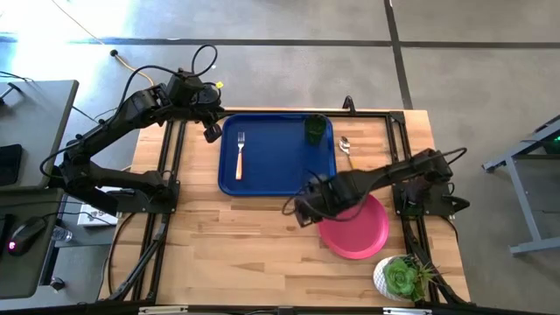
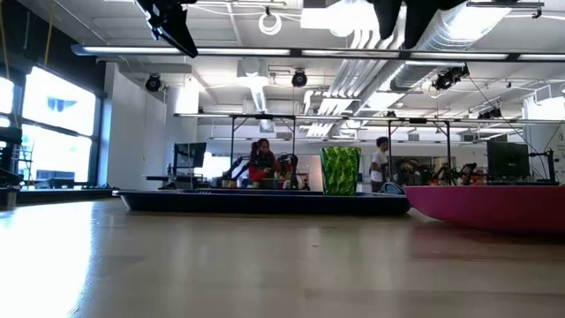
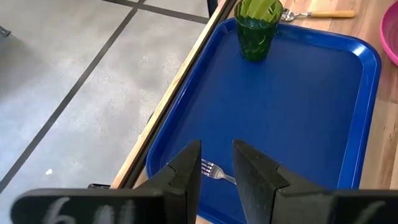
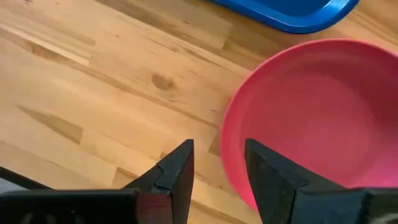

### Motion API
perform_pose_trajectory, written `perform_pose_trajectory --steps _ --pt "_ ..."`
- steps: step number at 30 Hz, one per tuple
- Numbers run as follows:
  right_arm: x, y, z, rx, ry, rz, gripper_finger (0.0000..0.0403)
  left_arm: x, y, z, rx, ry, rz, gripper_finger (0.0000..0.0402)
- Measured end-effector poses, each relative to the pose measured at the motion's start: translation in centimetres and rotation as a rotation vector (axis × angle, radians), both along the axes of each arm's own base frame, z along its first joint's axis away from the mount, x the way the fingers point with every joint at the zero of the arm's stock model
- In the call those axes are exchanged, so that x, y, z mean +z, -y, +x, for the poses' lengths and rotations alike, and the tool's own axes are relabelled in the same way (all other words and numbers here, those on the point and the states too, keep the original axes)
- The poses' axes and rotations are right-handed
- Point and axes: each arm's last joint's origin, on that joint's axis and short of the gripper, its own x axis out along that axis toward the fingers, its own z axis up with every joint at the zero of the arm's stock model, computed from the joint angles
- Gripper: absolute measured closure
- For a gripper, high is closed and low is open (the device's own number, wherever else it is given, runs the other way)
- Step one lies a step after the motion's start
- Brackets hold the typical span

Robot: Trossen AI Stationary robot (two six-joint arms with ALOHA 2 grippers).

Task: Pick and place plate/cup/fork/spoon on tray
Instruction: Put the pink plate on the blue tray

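Note:
The dark blue tray (image 1: 276,153) lies at the table's far middle. The orange-handled fork (image 1: 240,156) lies flat on the tray's left part, and its tines show in the left wrist view (image 3: 211,168). The green cup (image 1: 314,129) stands upright in the tray's far right corner. The spoon (image 1: 345,146) lies on the table just right of the tray. The pink plate (image 1: 354,226) rests flat on the table, near and right of the tray. My left gripper (image 1: 210,131) is open and empty, raised over the tray's far left corner. My right gripper (image 1: 302,210) is open and empty, raised over the plate's left rim (image 4: 233,134).
A white pot with a green succulent (image 1: 398,278) stands at the table's near right corner. Bare wood (image 1: 236,236) lies near and left of the plate. In the low view both arms (image 2: 172,22) show only at the top, well above the table.

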Motion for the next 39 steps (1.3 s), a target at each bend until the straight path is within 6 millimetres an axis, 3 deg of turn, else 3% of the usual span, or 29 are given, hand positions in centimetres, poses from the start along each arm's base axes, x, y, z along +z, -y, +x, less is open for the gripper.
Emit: perform_pose_trajectory --steps 6,16,30,39 --pt "-0.5 -2.2 -0.4 -0.011 -0.012 -0.010 0.0238 0.0 0.0 0.0 0.013 0.009 -0.012 0.0321" --pt "-4.6 -4.9 1.0 0.012 -0.127 -0.006 0.0242 0.0 0.0 0.0 0.015 0.010 -0.013 0.0321" --pt "-12.2 -6.1 3.5 0.070 -0.335 -0.036 0.0242 0.0 0.0 0.0 0.015 0.010 -0.013 0.0321" --pt "-15.1 -5.9 4.0 0.081 -0.423 -0.068 0.0243 0.0 0.0 0.0 0.015 0.010 -0.013 0.0321"
